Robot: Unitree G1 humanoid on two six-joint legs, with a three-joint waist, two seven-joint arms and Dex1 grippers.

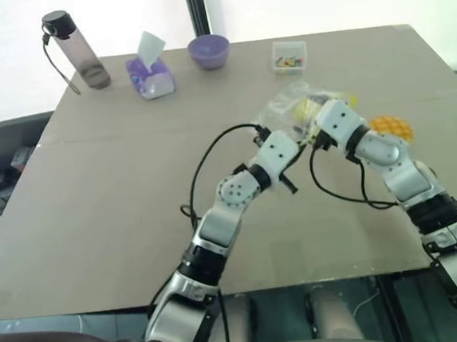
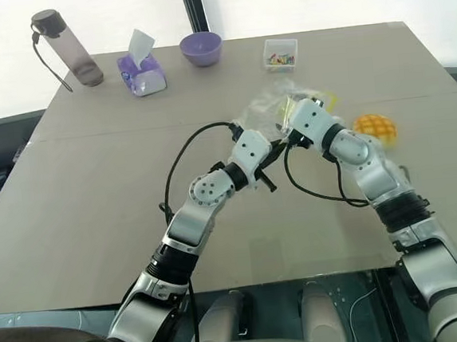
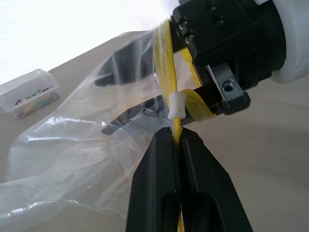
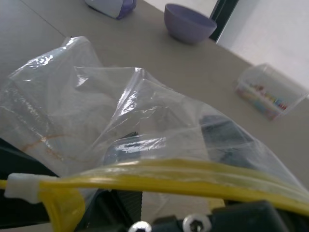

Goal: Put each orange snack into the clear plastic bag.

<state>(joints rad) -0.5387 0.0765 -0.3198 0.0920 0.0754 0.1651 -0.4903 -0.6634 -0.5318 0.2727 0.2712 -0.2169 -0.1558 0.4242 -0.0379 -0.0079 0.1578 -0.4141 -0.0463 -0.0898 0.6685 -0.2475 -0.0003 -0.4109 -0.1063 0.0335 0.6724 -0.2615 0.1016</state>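
Note:
The clear plastic bag (image 1: 286, 102) is held up just above the table, mid-right. My left gripper (image 3: 177, 136) is shut on the bag's yellow strip (image 3: 169, 72), just below a small white slider. My right gripper (image 1: 310, 117) meets the bag from the right. Its black fingers (image 4: 120, 147) show through the film, spread apart behind the strip, so it stands open. The orange snack (image 1: 393, 128), a round bun with a criss-cross top, lies on the table just right of my right forearm, outside the bag.
Along the far edge of the table (image 1: 121, 228) stand a grey water bottle (image 1: 78, 52), a purple tissue pack (image 1: 149, 74), a purple bowl (image 1: 208, 51) and a small clear box of colourful bits (image 1: 289, 56). Black cables loop below the right wrist and to the left of the left wrist.

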